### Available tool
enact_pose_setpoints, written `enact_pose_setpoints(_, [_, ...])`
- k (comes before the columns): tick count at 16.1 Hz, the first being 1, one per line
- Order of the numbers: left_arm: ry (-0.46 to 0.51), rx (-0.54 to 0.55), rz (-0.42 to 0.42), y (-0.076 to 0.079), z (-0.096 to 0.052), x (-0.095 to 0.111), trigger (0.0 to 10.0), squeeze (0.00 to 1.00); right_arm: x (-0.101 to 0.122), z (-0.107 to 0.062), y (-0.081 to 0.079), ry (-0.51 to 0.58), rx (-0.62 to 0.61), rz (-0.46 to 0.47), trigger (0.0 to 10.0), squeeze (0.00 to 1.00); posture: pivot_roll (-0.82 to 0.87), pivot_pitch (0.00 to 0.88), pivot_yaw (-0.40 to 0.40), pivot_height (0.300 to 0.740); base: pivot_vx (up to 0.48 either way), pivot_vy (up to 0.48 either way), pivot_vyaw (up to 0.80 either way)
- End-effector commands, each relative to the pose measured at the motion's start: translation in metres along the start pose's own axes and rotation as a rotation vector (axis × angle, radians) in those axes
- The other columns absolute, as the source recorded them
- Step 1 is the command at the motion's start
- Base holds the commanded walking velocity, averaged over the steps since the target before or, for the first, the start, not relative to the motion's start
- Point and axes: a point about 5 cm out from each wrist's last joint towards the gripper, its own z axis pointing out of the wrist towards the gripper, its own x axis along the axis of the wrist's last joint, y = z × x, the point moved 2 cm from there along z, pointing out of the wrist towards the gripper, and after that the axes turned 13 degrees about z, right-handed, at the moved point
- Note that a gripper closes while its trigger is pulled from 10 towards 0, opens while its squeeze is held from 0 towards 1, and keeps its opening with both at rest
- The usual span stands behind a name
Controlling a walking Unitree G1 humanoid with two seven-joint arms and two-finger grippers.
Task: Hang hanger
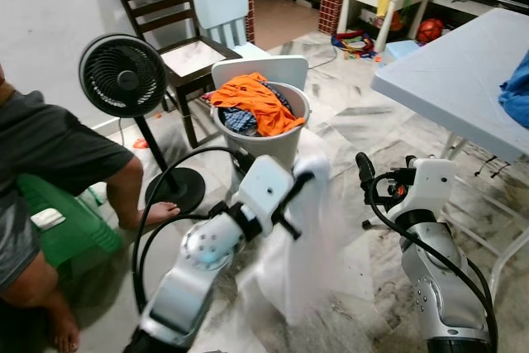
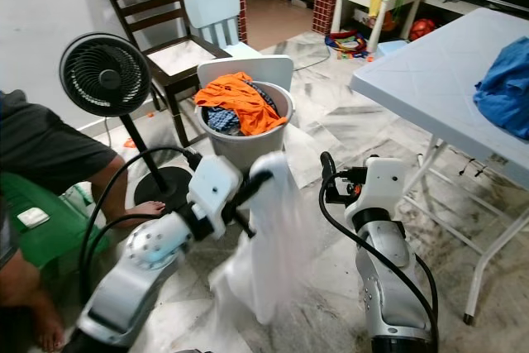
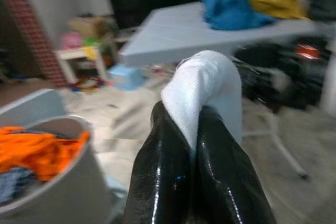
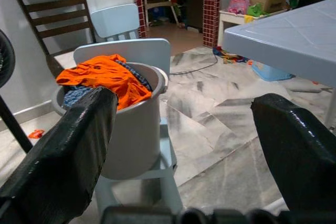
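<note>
Now left tool (image 3: 197,129) clenched on soft ribbed white cloth (image 3: 207,90); right tool (image 4: 184,129) spread wide.

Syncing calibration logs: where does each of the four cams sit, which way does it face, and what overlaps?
Left eye, right eye: head, forward-down; both arms, left gripper holding white cloth, laundry bucket ahead.
Left wrist: along shut fingers pinching the cloth, toward the white table.
Right wrist: between open fingers of the right gripper, toward the bucket.
Shared: bucket, table.
</note>
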Motion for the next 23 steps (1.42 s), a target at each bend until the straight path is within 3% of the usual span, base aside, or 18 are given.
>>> enact_pose_setpoints(1, [0.004, -0.074, 0.007, 0.003, -0.006, -0.001, 10.0, 0.0, -0.002, 0.0, 0.001, -0.002, -0.006, -0.004, 10.0, 0.0, 0.0, 0.055, 0.02, 0.74, 0.0, 0.0, 0.0])
enact_pose_setpoints(2, [-0.017, -0.151, 0.034, 0.006, -0.014, -0.008, 10.0, 0.0, -0.002, 0.0, 0.002, -0.004, -0.007, -0.004, 10.0, 0.0, 0.0, 0.055, 0.02, 0.74, 0.0, 0.0, 0.0])
enact_pose_setpoints(3, [-0.078, -0.207, 0.075, 0.001, -0.026, -0.022, 10.0, 0.0, -0.002, -0.001, 0.002, -0.004, -0.008, -0.005, 10.0, 0.0, -0.01, 0.052, 0.02, 0.74, 0.0, 0.0, 0.0])
enact_pose_setpoints(4, [-0.147, -0.196, 0.104, -0.011, -0.037, -0.036, 10.0, 0.0, -0.003, -0.002, 0.003, -0.008, -0.017, -0.011, 10.0, 0.0, -0.01, 0.047, 0.02, 0.74, 0.0, 0.0, 0.0])
enact_pose_setpoints(5, [-0.225, -0.082, 0.136, -0.034, -0.047, -0.052, 10.0, 0.0, -0.002, -0.002, 0.006, -0.007, -0.035, -0.018, 10.0, 0.0, -0.01, 0.045, 0.024, 0.74, 0.0, 0.0, 0.0])
enact_pose_setpoints(7, [-0.285, 0.106, 0.118, -0.059, -0.062, -0.066, 10.0, 0.0, -0.001, -0.002, 0.012, 0.005, -0.083, -0.022, 10.0, 0.0, -0.01, 0.048, 0.024, 0.74, 0.0, 0.0, 0.0])
enact_pose_setpoints(8, [-0.288, 0.153, 0.096, -0.063, -0.066, -0.069, 10.0, 0.0, -0.001, -0.003, 0.015, 0.01, -0.106, -0.019, 10.0, 0.0, 0.0, 0.051, 0.028, 0.74, 0.0, 0.0, 0.0])
enact_pose_setpoints(9, [-0.261, 0.295, 0.084, -0.075, -0.069, -0.062, 10.0, 0.0, 0.007, -0.001, 0.02, 0.036, -0.154, -0.01, 10.0, 0.0, 0.0, 0.061, 0.031, 0.74, 0.0, 0.0, -0.58])
enact_pose_setpoints(11, [-0.246, 0.504, 0.004, -0.085, -0.076, -0.063, 10.0, 0.0, 0.002, -0.004, 0.025, 0.03, -0.175, -0.024, 10.0, 0.0, -0.01, 0.065, 0.03, 0.74, 0.0, 0.0, -0.8])
enact_pose_setpoints(14, [-0.204, 0.596, -0.102, -0.083, -0.076, -0.058, 10.0, 0.0, 0.004, -0.007, 0.027, 0.036, -0.165, -0.066, 10.0, 0.0, -0.02, 0.065, 0.029, 0.74, 0.0, 0.0, -0.8])
enact_pose_setpoints(23, [-0.204, 0.651, -0.181, -0.09, -0.065, -0.058, 10.0, 0.0, 0.003, -0.004, 0.026, 0.027, -0.165, -0.068, 10.0, 0.0, -0.03, 0.063, 0.019, 0.74, 0.0, 0.0, -0.8])
